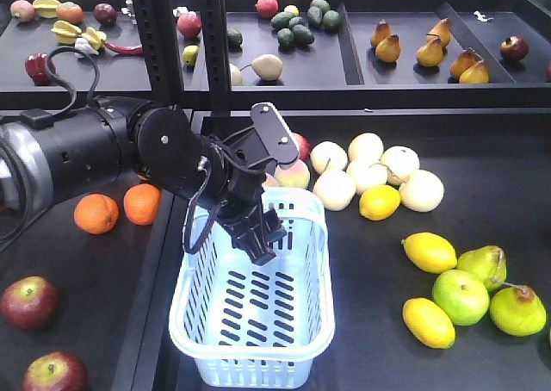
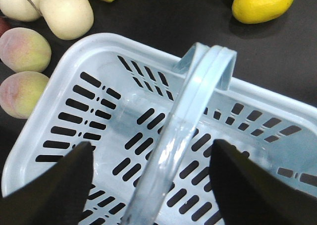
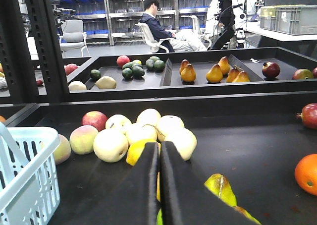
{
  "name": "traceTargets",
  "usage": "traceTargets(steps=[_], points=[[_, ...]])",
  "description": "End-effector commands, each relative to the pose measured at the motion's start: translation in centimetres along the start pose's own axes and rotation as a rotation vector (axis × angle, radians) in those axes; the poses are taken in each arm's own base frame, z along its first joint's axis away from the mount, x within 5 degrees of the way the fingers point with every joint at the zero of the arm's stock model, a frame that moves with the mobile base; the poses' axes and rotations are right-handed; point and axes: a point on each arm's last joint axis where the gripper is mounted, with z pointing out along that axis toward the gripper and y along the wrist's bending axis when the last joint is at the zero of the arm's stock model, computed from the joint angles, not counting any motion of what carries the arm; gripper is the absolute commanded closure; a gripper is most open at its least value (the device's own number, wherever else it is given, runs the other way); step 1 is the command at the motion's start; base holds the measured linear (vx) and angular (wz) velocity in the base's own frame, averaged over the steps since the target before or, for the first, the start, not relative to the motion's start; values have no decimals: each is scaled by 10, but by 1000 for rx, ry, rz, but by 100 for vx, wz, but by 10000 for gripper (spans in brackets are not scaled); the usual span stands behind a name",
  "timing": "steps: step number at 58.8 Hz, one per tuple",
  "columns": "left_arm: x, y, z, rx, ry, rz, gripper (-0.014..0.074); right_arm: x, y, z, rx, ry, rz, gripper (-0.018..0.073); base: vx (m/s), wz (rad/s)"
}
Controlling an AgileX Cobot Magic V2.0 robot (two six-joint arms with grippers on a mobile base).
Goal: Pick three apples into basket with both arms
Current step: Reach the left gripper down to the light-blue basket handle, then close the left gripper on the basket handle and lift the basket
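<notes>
Table (image 1: 370, 339): a dark surface was seen, strewn with fruit.
Left arm (image 1: 95, 154): it was stretched from the left edge across to the basket.
Basket (image 1: 254, 309): it was stood upright on the table, with lemons (image 1: 428, 251) to its right; its handle (image 2: 195, 106) was raised.
Left gripper (image 1: 258, 236): it was held over the basket's far end, jaws spread wide and nothing gripped. In the wrist view the handle was seen passing between the fingers (image 2: 54, 185), touching neither.
Right gripper (image 3: 159, 185): its jaws were pressed together with nothing held, low over the table; the basket was seen off to its left.
Apples (image 1: 28, 302): two dark red ones were seen outside the basket in the left tray (image 1: 103, 270), the nearer apple (image 1: 54, 374) at the front edge, both well apart from either gripper's jaws.
Oranges (image 1: 95, 213): two were laid side by side, between the apples and the arm.
</notes>
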Motion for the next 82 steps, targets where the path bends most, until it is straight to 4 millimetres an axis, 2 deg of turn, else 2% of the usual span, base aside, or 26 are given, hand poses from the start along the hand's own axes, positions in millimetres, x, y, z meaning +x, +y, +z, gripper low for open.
traceTargets(steps=[1, 8, 14, 30, 37, 48, 63, 72, 82], points=[[-18, 4, -24, -65, -113, 4, 132, -4, 0, -1, -2, -74, -12, 567, 0, 0], [-18, 4, -24, -64, -111, 4, 183, -4, 0, -1, -2, -74, -12, 567, 0, 0], [-18, 3, -24, -64, -111, 4, 269, -4, 0, -1, -2, -74, -12, 567, 0, 0], [-16, 2, -25, -46, -91, 7, 602, -4, 0, -1, -2, -74, -12, 567, 0, 0], [-17, 0, -32, -38, -87, 11, 603, -4, 0, -1, -2, -74, -12, 567, 0, 0], [-24, -3, -65, -79, -160, 20, 604, -4, 0, -1, -2, -74, -12, 567, 0, 0], [-29, -17, -134, -106, -292, -31, 603, -4, 0, -1, -2, -74, -12, 567, 0, 0], [-24, -29, -169, -82, -318, -122, 603, -4, 0, -1, -2, -74, -12, 567, 0, 0], [-15, -43, -198, -36, -310, -232, 603, -4, 0, -1, -2, -74, -12, 567, 0, 0]])
